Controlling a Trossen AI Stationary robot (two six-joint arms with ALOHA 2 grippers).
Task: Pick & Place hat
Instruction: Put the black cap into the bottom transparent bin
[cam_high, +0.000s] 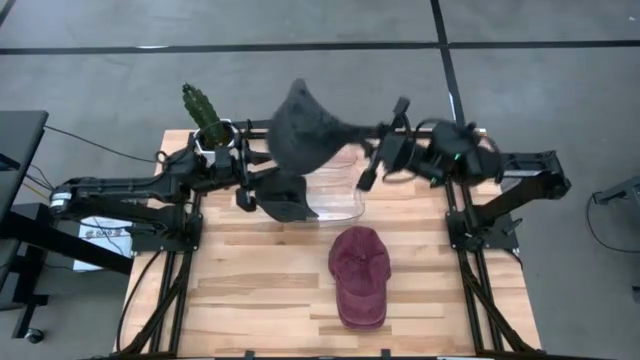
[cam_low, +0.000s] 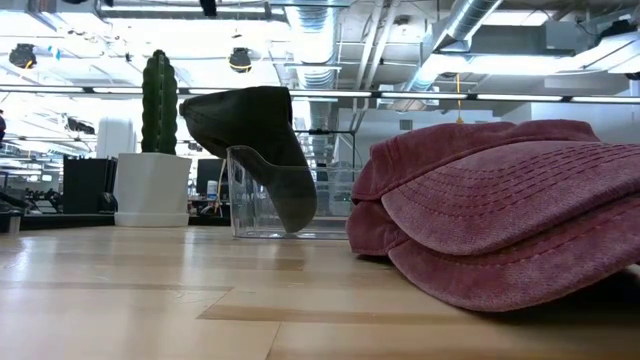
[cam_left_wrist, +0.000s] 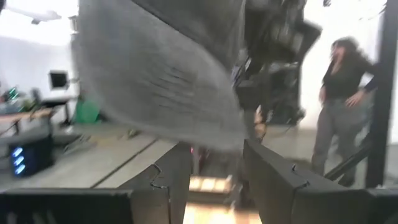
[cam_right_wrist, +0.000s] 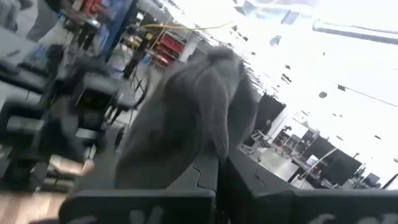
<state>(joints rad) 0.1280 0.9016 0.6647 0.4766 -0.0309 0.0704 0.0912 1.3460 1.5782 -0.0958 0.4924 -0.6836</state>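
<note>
A dark grey hat (cam_high: 300, 125) hangs in the air over the table's far middle, with my right gripper (cam_high: 360, 133) shut on it. In the low view a second dark hat (cam_low: 250, 120) rests on a clear plastic stand (cam_low: 255, 195), and its lower part droops down by the stand. My left gripper (cam_left_wrist: 214, 180) is open just under the held hat, with nothing between its fingers. A maroon cap (cam_high: 360, 275) lies flat on the wooden table, right of the middle. My right gripper pinches the grey hat by the narrow edge part (cam_right_wrist: 211, 140) that reaches toward the table's right, between its two fingers. The fingers come about level from the table's right side. The hat hangs lifted clear of the table, its bulk sagging away from the fingers.
A cactus in a white pot (cam_high: 205, 115) stands at the table's far left. The clear stand (cam_high: 335, 200) sits in the middle, toward the far edge. Bare wood lies near the front left (cam_high: 250, 300). A person (cam_left_wrist: 339, 106) stands in the room beyond the table.
</note>
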